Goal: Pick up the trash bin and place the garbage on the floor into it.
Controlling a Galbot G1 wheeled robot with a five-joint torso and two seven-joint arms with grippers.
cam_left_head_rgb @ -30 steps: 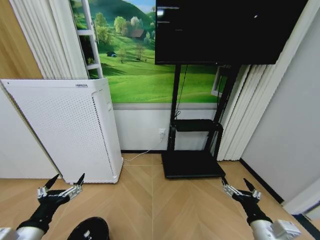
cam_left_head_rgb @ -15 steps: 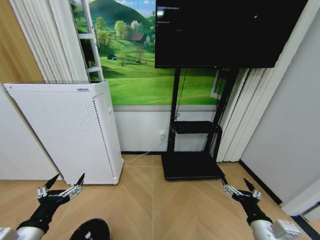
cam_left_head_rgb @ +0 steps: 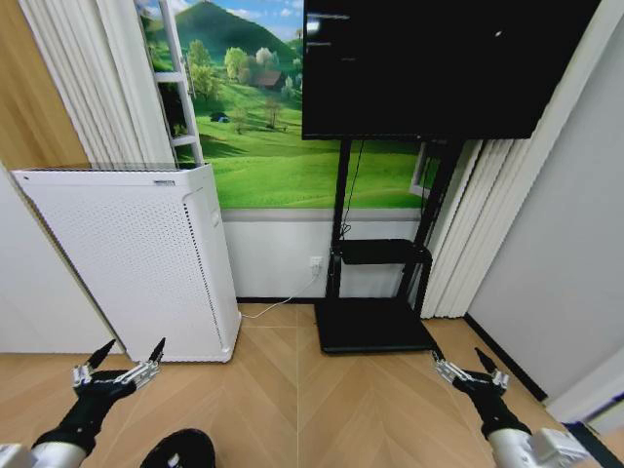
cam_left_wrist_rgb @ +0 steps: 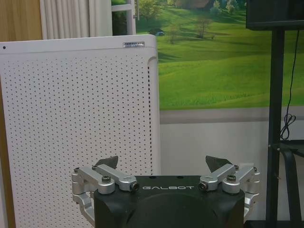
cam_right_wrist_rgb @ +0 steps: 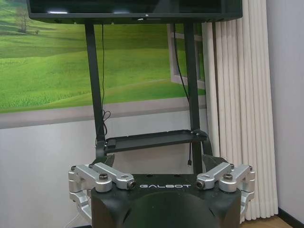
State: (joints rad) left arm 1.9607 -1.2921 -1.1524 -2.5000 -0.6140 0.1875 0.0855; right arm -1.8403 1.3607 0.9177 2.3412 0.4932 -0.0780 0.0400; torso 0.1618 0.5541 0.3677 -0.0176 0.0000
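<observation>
Both arms were just hanging low in front of the robot, one on each side. The left gripper (cam_left_head_rgb: 123, 354) sat over the floor (cam_left_head_rgb: 292, 390) just in front of the white cabinet (cam_left_head_rgb: 136, 258), its two pointed fingers spread wide with nothing between them. The left wrist view backed that up: left gripper (cam_left_wrist_rgb: 165, 164) fingers apart, pointed at the perforated front of the white cabinet (cam_left_wrist_rgb: 76, 123), empty.

The right gripper (cam_left_head_rgb: 470, 362) was the mirror of that on the other side, spread wide and holding nothing, hovering over the parquet near the TV stand (cam_left_head_rgb: 375, 292). From the right wrist view the right gripper (cam_right_wrist_rgb: 159, 164) faced the TV stand (cam_right_wrist_rgb: 147, 137) and its little shelf, with white curtains (cam_right_wrist_rgb: 237, 104) just beside the stand.

The trash bin (cam_left_head_rgb: 178, 452) was at the very bottom of the head view, a dark rounded shape on the floor between the two arms but closer to the left one (only its top part was in the picture, so I couldn't tell much about it). It wasn't touching either gripper.

Behind everything was a green meadow mural (cam_left_head_rgb: 273, 136) on the wall and a big black TV (cam_left_head_rgb: 439, 63) on the stand.
</observation>
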